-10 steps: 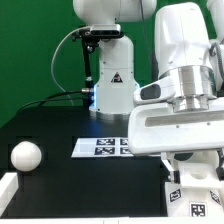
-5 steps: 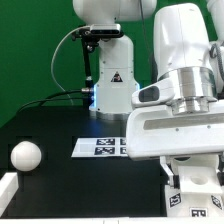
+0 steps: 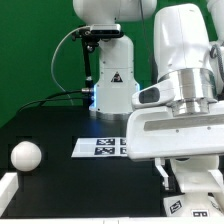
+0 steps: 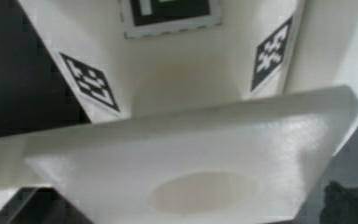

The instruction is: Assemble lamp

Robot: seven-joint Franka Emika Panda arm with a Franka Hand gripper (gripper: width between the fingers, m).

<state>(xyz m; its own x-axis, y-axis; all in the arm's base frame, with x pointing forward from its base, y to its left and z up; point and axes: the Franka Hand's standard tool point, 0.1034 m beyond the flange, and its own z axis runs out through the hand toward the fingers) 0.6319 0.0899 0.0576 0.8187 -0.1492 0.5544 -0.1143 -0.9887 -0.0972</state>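
Note:
In the wrist view the lamp's square base fills the lower frame, with a round socket recess in its top face. My gripper straddles it, one dark fingertip at each side, jaws open around the block. Beyond it lies the tapered white shade with black-and-white tags. In the exterior view the gripper is low at the right, mostly hidden by the arm, with the white base in it. The round-headed bulb lies alone at the left.
The marker board lies flat mid-table, in front of the arm's pedestal. A white raised edge runs at the front left corner. The big arm housing blocks the right side of the exterior view.
The white base at the gripper has shifted slightly downward in the exterior view, and its tag has slipped out of sight. The bulb has not moved.

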